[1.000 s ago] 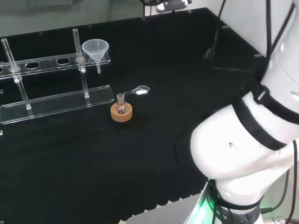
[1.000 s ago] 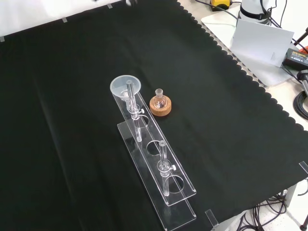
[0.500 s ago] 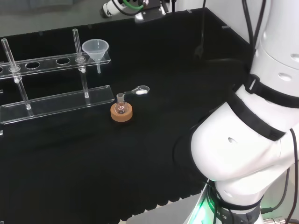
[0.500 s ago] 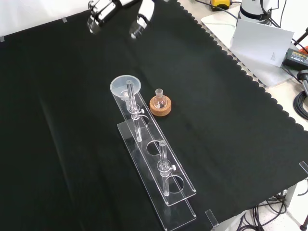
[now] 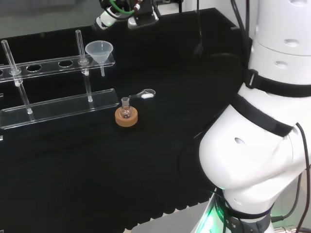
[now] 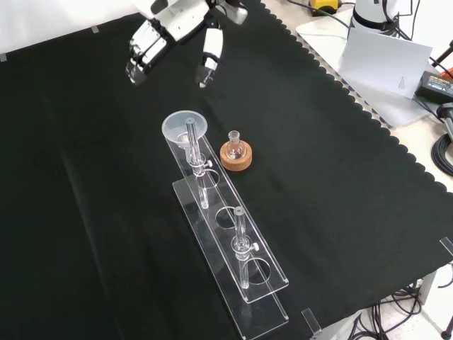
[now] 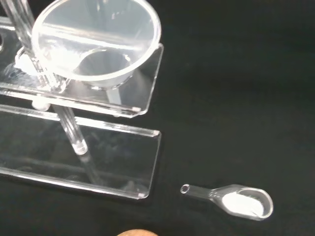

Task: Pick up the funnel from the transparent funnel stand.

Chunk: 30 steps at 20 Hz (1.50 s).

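A clear funnel (image 5: 99, 51) (image 6: 185, 127) (image 7: 93, 42) sits in the end hole of the transparent funnel stand (image 5: 53, 63) (image 6: 230, 248) (image 7: 123, 103), upright, its stem hanging below the top plate. The black and white hand (image 6: 173, 32) (image 5: 127, 9) hovers above the cloth beyond that end of the stand, apart from the funnel. Its fingers (image 6: 210, 57) are straight and spread, holding nothing.
A small round flask on a cork ring (image 5: 126, 115) (image 6: 235, 154) stands beside the stand. A clear glass spoon with white powder (image 5: 145, 94) (image 7: 236, 200) lies on the cloth close to it. The arm's white links (image 5: 262, 145) fill the head view's right.
The hand has come down from the front view's top edge toward the funnel end of the stand. The arm's links have shifted in the head view. Funnel, stand and flask are unmoved.
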{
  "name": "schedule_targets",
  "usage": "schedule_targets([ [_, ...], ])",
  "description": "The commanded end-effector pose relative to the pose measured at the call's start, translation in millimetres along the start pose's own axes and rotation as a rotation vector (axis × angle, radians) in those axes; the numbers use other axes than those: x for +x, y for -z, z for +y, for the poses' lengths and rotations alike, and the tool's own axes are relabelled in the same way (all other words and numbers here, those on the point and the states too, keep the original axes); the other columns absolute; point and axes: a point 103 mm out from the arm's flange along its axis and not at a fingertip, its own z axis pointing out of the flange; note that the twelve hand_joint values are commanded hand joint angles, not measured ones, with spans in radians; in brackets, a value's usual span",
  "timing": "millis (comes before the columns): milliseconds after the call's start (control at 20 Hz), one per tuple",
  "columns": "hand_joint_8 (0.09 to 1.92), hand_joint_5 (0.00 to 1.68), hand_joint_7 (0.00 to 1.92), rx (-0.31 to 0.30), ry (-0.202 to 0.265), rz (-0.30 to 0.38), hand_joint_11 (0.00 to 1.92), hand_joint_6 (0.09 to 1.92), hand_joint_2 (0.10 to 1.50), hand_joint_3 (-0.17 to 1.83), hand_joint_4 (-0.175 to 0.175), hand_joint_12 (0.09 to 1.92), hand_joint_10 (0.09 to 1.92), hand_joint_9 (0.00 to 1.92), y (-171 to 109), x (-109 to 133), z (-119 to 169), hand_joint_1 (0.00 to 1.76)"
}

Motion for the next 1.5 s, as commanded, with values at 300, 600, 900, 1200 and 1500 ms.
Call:
schedule_targets([
  [300, 0.12, 0.00, 0.00, 0.154, 0.032, -0.047, 0.32, 0.09, 0.78, 0.18, -0.046, 1.48, 0.88, 0.07, -9.7, 30.8, 12.2, 0.50],
  [600, 0.09, 0.00, 0.00, 0.188, 0.030, -0.117, 0.33, 0.09, 0.75, 0.16, -0.051, 1.48, 0.88, 0.00, -9.7, 42.0, 14.8, 0.62],
  [900, 0.09, 0.00, 0.00, 0.207, 0.040, -0.168, 0.32, 0.09, 0.74, 0.16, -0.054, 1.48, 0.89, 0.00, -15.6, 54.7, 20.0, 0.68],
  [1200, 0.09, 0.00, 0.00, 0.235, 0.036, -0.183, 0.32, 0.09, 0.73, 0.16, -0.055, 1.49, 0.90, 0.00, -23.2, 56.5, 28.0, 0.75],
  [1500, 0.09, 0.00, 0.00, 0.254, 0.040, -0.178, 0.31, 0.09, 0.72, 0.17, -0.056, 1.49, 0.90, 0.00, -32.5, 52.7, 36.1, 0.78],
])
